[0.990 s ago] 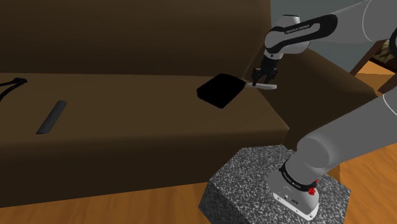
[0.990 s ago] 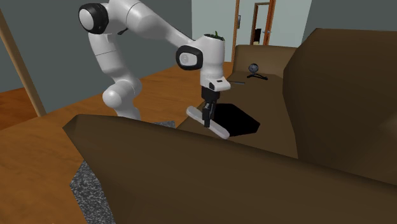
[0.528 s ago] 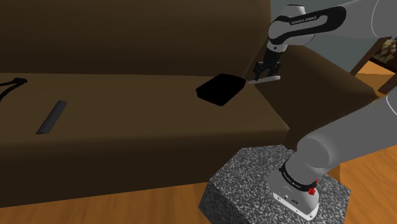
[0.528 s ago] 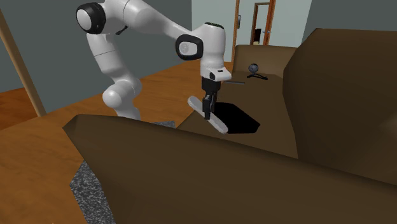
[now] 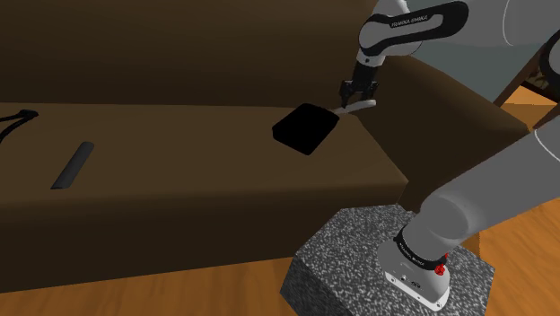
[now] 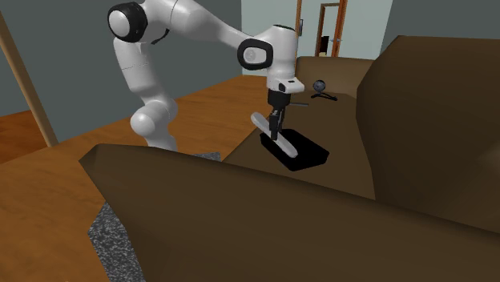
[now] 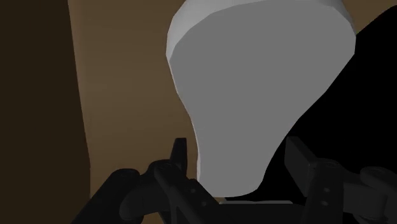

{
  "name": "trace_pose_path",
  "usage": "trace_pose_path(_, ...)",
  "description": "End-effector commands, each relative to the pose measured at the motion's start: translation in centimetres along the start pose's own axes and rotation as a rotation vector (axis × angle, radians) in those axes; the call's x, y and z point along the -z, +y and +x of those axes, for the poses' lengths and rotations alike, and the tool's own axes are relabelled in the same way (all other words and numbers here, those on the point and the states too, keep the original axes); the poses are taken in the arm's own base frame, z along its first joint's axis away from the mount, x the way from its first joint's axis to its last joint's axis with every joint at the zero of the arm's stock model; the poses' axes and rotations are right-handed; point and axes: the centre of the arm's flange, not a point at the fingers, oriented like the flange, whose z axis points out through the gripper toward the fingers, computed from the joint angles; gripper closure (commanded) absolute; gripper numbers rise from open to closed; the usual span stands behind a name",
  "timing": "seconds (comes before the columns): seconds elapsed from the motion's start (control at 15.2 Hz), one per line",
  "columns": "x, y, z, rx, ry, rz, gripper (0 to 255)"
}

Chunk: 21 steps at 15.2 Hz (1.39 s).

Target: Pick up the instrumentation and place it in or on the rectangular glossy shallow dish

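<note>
Gripper (image 6: pixel 276 126) is clamping grey instrument (image 6: pixel 287 147) mid-length, holding it tilted just above black dish (image 6: pixel 311 154) edge on sofa (image 5: pixel 179 148) seat. IMO it's needing more travel to centre over dish, then slow lowering before letting go.

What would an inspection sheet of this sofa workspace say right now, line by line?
Surface: brown sofa seat, dim.
Job's things: grey instrument lifted off the seat, at the edge of the black dish.
Clutter: dark flat bar lying on the seat.
Grippers: claw shut on the instrument.
Cables: thin black cord-like thing at the shoulder view's far left.
Surroundings: speckled stand, wood floor.
</note>
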Motion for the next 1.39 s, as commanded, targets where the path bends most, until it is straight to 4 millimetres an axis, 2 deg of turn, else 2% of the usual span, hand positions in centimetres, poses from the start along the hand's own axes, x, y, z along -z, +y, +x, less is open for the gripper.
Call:
trace_pose_path(0.0,0.3,-2.9,1.1,-0.001,0.000,0.000,255)
trace_pose_path(0.46,0.7,-11.1,4.4,-0.001,0.000,0.000,255)
trace_pose_path(1.32,-6.2,-11.1,4.5,-0.001,0.000,0.000,255)
